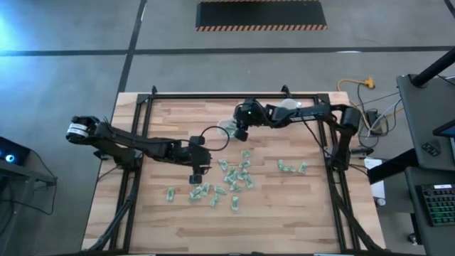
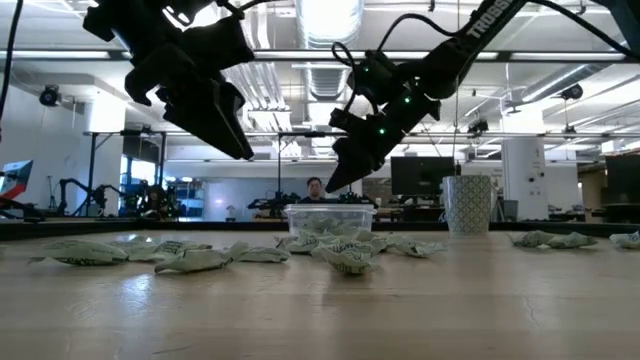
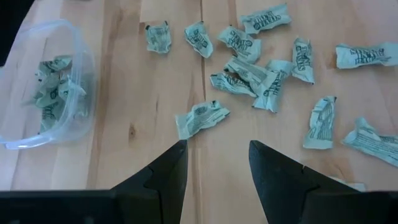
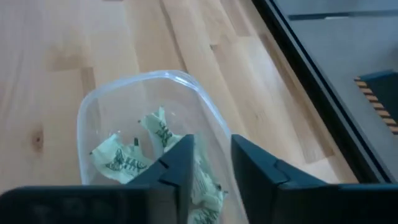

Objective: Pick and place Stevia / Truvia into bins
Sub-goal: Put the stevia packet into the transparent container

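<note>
Right hand (image 4: 210,171): above the clear container (image 4: 106,99) at upper centre of the high view, fingers slightly parted, nothing between them.
Left hand (image 3: 217,165): open and empty, over the loose packets (image 1: 234,178) at frame centre.
Container: several crumpled green-and-white packets inside.
Surface (image 1: 284,213): wood planks, packets scattered centre and lower centre, three farther right.
White cup (image 2: 466,204): right of the container, low view.

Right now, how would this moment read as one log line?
right gripper: open over clear container | left gripper: open above loose packets | container: holds some packets
</note>
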`<action>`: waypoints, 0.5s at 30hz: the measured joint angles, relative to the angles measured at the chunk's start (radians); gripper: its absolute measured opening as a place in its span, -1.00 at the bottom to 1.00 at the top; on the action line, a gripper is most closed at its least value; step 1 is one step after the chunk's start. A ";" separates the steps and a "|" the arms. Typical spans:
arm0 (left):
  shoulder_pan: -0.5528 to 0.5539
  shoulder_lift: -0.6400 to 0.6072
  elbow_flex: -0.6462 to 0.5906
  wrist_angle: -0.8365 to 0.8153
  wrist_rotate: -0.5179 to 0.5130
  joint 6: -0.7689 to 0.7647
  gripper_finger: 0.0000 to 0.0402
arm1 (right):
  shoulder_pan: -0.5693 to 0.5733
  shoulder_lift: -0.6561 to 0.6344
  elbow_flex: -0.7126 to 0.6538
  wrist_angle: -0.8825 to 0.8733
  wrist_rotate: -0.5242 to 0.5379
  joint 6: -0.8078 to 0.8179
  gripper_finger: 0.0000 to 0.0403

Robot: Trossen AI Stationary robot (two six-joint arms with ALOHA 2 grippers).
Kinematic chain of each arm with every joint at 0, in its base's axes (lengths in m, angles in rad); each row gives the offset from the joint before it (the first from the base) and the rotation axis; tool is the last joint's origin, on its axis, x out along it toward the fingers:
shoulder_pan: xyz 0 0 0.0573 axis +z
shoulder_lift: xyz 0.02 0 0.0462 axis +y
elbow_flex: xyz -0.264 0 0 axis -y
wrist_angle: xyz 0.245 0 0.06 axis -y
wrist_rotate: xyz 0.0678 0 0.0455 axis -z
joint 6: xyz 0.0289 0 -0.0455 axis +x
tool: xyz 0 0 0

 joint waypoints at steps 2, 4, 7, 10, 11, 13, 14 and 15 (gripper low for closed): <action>-0.001 0.000 -0.006 0.000 0.003 -0.003 -0.23 | 0.001 -0.020 0.001 -0.030 -0.011 -0.006 -0.37; -0.002 0.000 -0.014 0.000 0.021 -0.016 -0.23 | 0.007 -0.049 -0.011 -0.033 -0.055 -0.028 -0.30; -0.002 0.002 -0.030 0.027 0.032 0.004 -0.23 | 0.022 -0.097 -0.043 -0.057 -0.113 -0.060 -0.24; -0.002 0.030 -0.065 0.144 0.026 0.064 -0.23 | 0.046 -0.154 -0.090 -0.075 -0.140 -0.090 -0.23; -0.002 0.044 -0.082 0.192 0.025 0.085 -0.23 | 0.054 -0.176 -0.110 -0.074 -0.150 -0.091 -0.24; -0.001 0.087 -0.095 0.283 0.024 0.119 -0.23 | 0.070 -0.223 -0.154 -0.082 -0.173 -0.090 -0.26; 0.000 0.110 -0.095 0.306 0.021 0.134 -0.23 | 0.078 -0.246 -0.176 -0.091 -0.186 -0.089 -0.28; 0.000 0.132 -0.095 0.318 0.015 0.145 -0.23 | 0.089 -0.270 -0.203 -0.097 -0.200 -0.088 -0.29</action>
